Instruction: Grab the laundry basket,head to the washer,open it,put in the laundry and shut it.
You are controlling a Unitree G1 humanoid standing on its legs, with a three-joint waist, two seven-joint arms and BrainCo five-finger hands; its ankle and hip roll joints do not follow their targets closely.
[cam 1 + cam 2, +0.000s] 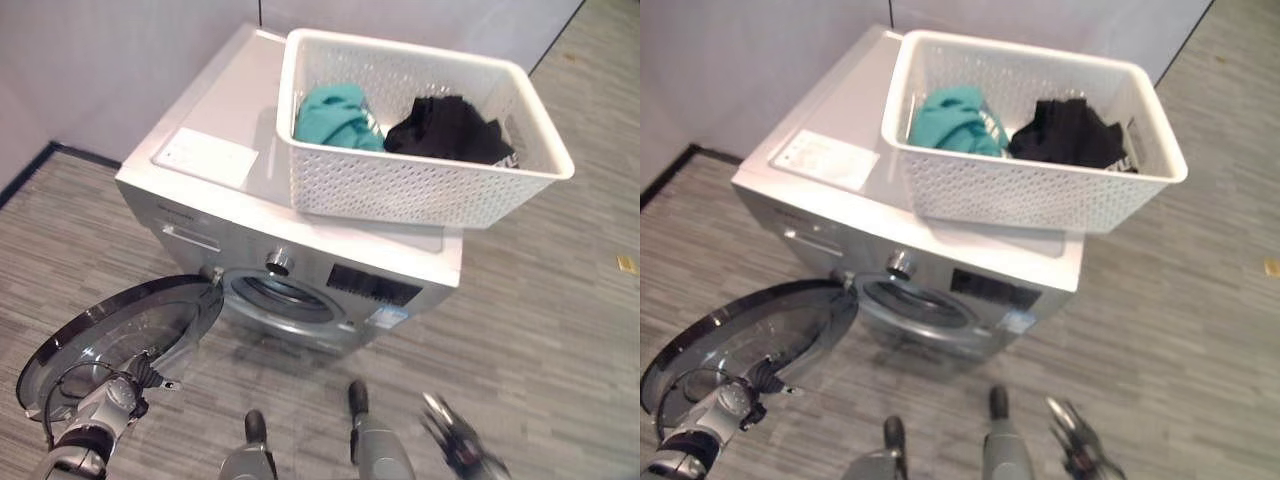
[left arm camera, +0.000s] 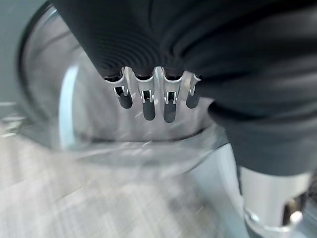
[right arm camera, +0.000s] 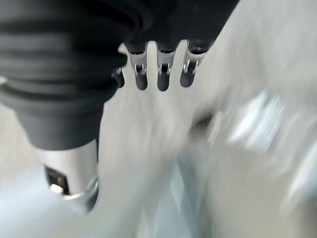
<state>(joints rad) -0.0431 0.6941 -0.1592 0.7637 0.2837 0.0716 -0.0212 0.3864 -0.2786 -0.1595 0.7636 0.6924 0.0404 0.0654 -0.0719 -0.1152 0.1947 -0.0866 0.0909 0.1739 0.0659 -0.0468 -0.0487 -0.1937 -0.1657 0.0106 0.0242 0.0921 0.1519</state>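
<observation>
A white perforated laundry basket stands on top of the silver front-loading washer, overhanging its front right corner. Inside lie a teal garment and a black garment. The washer's round door is swung wide open to the left, baring the drum opening. My left hand hovers low at the door's inner face, fingers relaxed and holding nothing. My right hand hangs low at the right, blurred, with its fingers loose and empty.
A white sheet lies on the washer's top left. The dial and detergent drawer sit above the opening. A pale wall runs behind and left of the washer. Grey plank floor spreads to the right.
</observation>
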